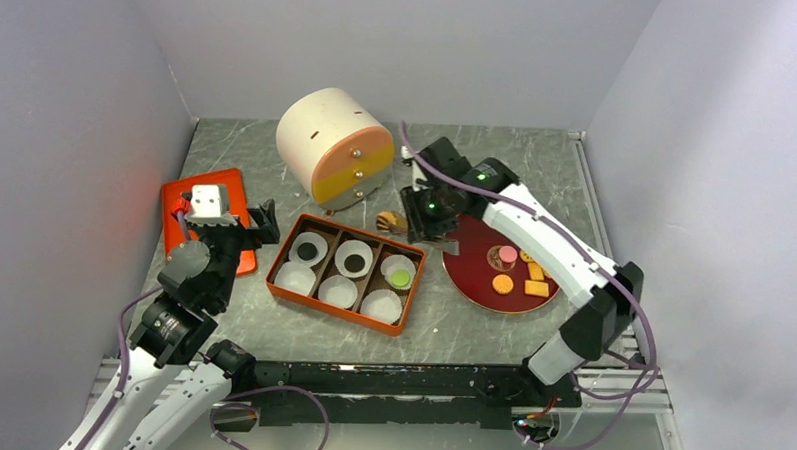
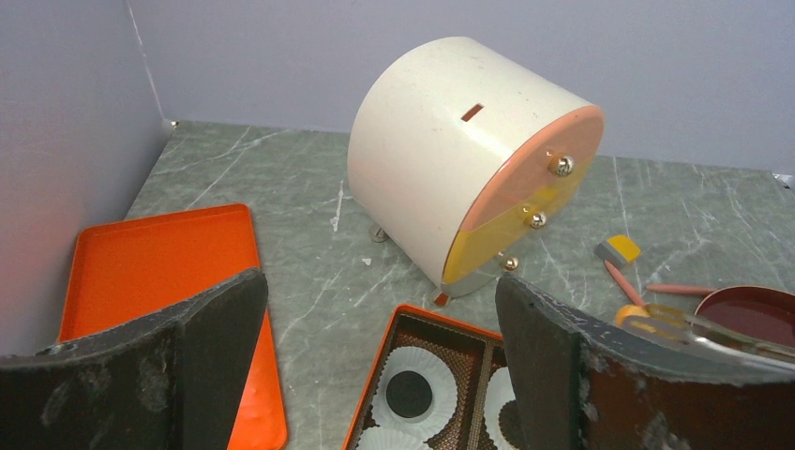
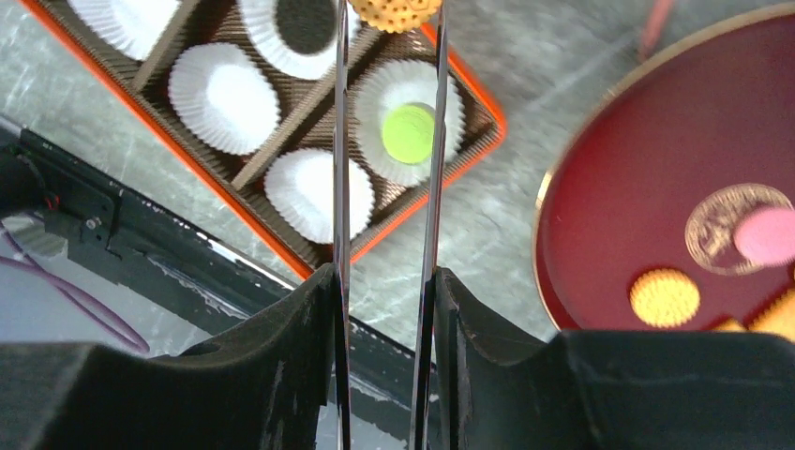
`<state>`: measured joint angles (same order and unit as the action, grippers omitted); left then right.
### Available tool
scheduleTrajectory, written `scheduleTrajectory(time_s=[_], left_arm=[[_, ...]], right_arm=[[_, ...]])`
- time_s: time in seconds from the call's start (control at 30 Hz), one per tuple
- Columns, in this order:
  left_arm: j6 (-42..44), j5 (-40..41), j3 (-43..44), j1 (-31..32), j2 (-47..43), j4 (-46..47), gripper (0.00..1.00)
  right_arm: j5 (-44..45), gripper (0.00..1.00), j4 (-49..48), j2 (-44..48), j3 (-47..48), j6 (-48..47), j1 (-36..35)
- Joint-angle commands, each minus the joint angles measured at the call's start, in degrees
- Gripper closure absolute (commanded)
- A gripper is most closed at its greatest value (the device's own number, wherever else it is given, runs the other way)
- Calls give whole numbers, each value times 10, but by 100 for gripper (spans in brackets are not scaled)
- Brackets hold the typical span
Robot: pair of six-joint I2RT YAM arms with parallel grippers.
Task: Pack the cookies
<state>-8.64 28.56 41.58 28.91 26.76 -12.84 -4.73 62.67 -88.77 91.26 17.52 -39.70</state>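
One grey marble table (image 1: 451, 327), lilac walls (image 1: 381, 44) around; left fingers (image 2: 187, 366) spread, right fingers (image 3: 281, 366) pinching tongs (image 3: 341, 187).

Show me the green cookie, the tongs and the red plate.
green cookie (image 3: 410, 132), right wrist view, centre of its top face.
tongs (image 3: 341, 169), right wrist view, on the left metal blade.
red plate (image 3: 619, 187), right wrist view, bare patch inside its rim.

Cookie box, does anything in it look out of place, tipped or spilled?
Nothing stands out. The orange box sits flat, with all six paper cups seated in their compartments: two hold black cookies, one a green cookie, three are empty.
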Motion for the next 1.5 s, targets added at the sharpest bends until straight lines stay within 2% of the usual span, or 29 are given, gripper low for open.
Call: scheduleTrajectory(time_s=[0.0, 0.3, 0.57, 1.2, 1.47], left_arm=[[-1, 5, 9, -4, 1, 8, 3], [-5, 16, 12, -4, 0, 3, 4], [-16, 45, 18, -5, -6, -11, 3], [-19, 56, 17, -5, -14, -11, 3], [-17, 49, 17, -5, -12, -10, 4]], right_arm=[[4, 73, -50, -39, 60, -30, -54], [-13, 73, -57, -143, 155, -74, -147], [-32, 73, -45, -214, 223, -99, -191], [-50, 72, -33, -316, 287, -118, -230], [-47, 61, -29, -326, 295, -120, -232]])
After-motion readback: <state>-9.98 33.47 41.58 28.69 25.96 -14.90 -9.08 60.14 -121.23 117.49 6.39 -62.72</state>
